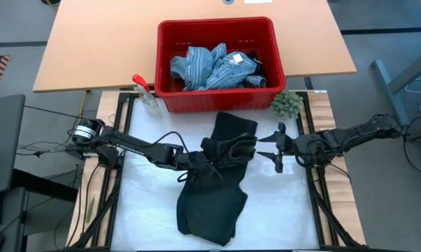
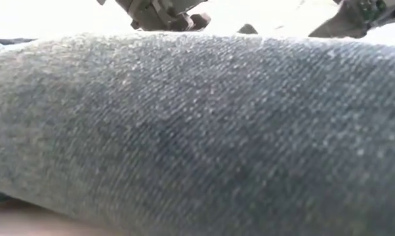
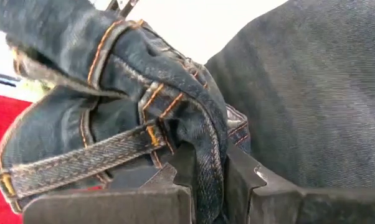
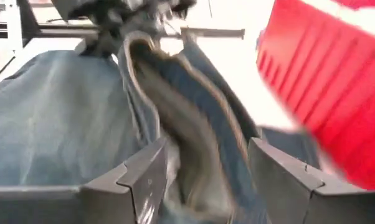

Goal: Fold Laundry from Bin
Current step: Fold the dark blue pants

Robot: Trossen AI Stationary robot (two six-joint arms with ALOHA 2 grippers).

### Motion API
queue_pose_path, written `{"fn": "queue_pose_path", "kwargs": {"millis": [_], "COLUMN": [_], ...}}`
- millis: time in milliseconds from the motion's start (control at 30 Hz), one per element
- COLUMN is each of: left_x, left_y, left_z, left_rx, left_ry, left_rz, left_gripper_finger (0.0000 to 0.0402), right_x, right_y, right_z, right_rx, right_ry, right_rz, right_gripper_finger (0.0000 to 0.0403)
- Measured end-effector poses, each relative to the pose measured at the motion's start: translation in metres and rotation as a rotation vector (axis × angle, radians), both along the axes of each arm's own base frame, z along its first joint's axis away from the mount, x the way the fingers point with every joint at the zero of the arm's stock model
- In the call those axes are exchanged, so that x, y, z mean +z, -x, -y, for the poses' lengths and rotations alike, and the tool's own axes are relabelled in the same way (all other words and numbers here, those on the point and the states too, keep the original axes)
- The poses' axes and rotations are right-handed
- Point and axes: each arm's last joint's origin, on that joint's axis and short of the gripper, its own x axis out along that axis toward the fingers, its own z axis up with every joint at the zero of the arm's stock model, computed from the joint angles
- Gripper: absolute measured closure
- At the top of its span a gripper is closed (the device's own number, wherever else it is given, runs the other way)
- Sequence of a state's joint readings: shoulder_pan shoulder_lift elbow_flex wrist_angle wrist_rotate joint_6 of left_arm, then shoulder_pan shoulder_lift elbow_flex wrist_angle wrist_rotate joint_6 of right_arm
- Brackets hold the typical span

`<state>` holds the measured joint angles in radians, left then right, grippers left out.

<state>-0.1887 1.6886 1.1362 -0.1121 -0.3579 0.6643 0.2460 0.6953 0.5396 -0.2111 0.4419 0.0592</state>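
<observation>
Dark denim jeans (image 1: pixel 217 182) with orange stitching lie crumpled on the white table cover, below the red bin (image 1: pixel 217 98). The bin holds a blue-white striped shirt (image 1: pixel 196 66) and light blue denim (image 1: pixel 235 70). My left gripper (image 1: pixel 228 149) reaches in from the table's left and is shut on the jeans' upper part. My right gripper (image 1: pixel 277 148) stands open at the jeans' right edge, with a raised fold of the denim (image 4: pixel 194 137) between its fingers. In the low view, denim (image 2: pixel 197 131) fills the picture. My left gripper pinches a bunched fold of the jeans at the stitched waistband (image 3: pixel 203 165), beside a belt loop (image 3: pixel 81 158), between its two fingers (image 3: pixel 246 183). Several layers are in the pinch. The fingers slant down from the table's left. The held part is raised and the legs lie on the table. My right gripper has the denim fold (image 4: pixel 200 186) running down between its open fingers (image 4: pixel 144 177). Whether either finger touches the cloth, I cannot tell.
A clear spray bottle with a red trigger (image 1: pixel 146 94) stands at the bin's left front corner. A green fuzzy ball (image 1: pixel 287 103) sits at its right front corner. Bare white cover (image 1: pixel 147 210) lies to the left and right of the jeans' legs.
</observation>
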Motion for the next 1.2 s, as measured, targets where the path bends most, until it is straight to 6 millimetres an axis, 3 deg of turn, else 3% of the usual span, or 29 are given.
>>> {"fn": "queue_pose_path", "kwargs": {"millis": [167,367,500,1200], "left_x": [0.003,0.004,0.004,0.004], "left_y": [-0.002,-0.002,-0.002,-0.002], "left_z": [0.002,0.006,0.006,0.005], "left_rx": [-0.039,-0.037,-0.007,0.019], "left_ry": [0.005,0.005,0.01,0.03], "left_rz": [0.033,0.046,0.05,0.058], "left_gripper_finger": [0.0376,0.0376,0.0376,0.0376], "right_x": [0.0,-0.005,-0.001,-0.02], "right_y": [-0.021,-0.042,-0.049,-0.071], "right_z": [0.018,0.044,0.046,0.046], "right_rx": [0.016,0.125,0.239,0.31], "right_ry": [0.09,-0.002,-0.052,-0.005], "right_rz": [0.019,-0.04,-0.035,-0.109], "right_gripper_finger": [0.0153,0.0153,0.0153,0.0166]}}
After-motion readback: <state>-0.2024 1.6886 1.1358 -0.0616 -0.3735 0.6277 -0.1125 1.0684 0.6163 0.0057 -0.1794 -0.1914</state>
